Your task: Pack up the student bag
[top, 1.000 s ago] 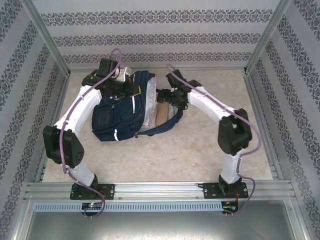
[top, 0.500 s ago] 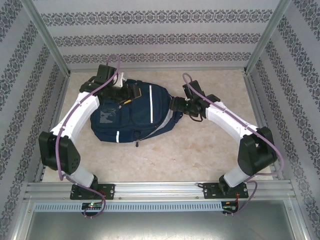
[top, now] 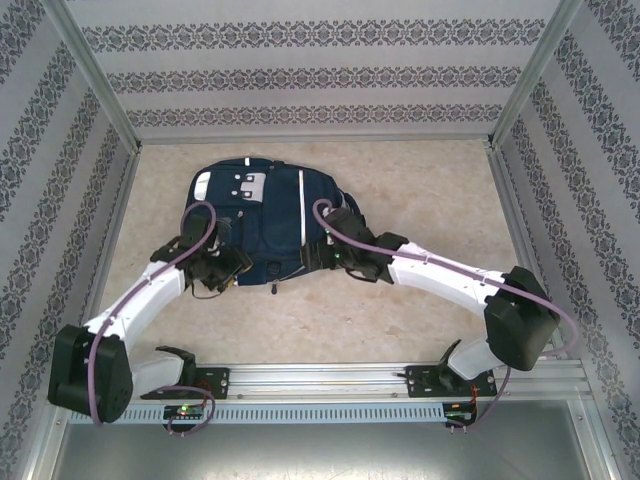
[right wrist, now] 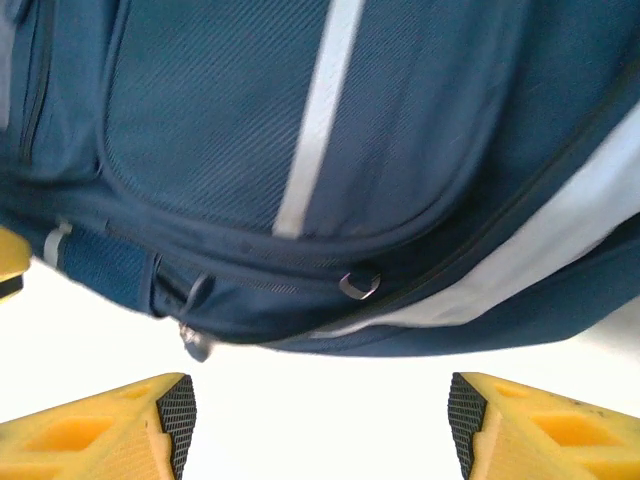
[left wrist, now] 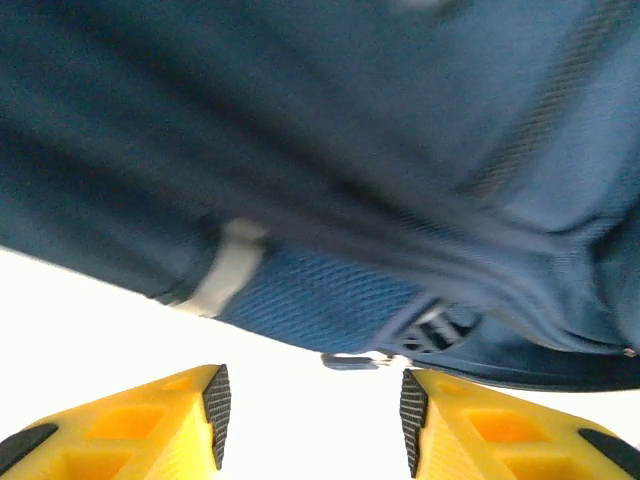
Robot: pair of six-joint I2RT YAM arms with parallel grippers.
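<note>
lying flat on the tabletop (top: 430, 190), toward its far left, the student bag (top: 265, 215) sits front-up, its white stripe (top: 302, 205) running far to near and its body spreading wider from left to right. both arms reach its near edge: the left gripper (top: 218, 262) at the near-left corner, the right gripper (top: 322, 256) by the near-right side, about equally close. in each wrist view the bag lies straight ahead of the jaws, with a strip of bare tabletop between. both sets of jaws stand parted, the right wider, gripping and touching nothing.
</note>
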